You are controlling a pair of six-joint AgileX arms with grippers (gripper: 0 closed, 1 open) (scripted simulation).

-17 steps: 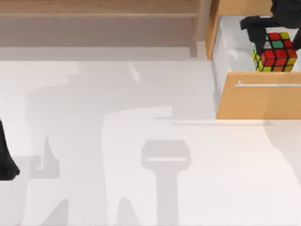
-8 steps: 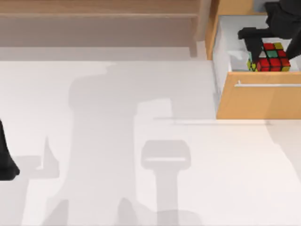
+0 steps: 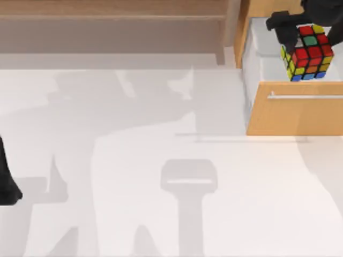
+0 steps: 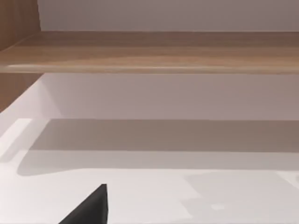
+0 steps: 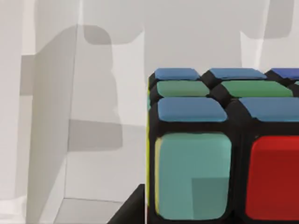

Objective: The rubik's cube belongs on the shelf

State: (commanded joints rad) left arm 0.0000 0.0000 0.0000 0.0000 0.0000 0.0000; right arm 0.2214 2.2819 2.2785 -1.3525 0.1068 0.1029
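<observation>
Over the open orange-wood drawer (image 3: 292,110) at the desk's far right corner, the right gripper (image 3: 300,37) was clamped on the small, many-coloured rubik's cube (image 3: 308,52). The long light-brown wooden shelf (image 3: 112,10) ran along the far edge. The left gripper (image 3: 6,184) sat at the left edge; I cannot tell its fingers.

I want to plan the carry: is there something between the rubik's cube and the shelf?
Yes. The right hand holds the rubik's cube above the open drawer of the cabinet. The cabinet's side wall and the shelf's upright post stand between it and the shelf board.

Shelf (image 4: 159,51) board runs level ahead of left gripper; white table (image 4: 187,196) below; dark fingertip (image 4: 91,207) at near edge.
</observation>
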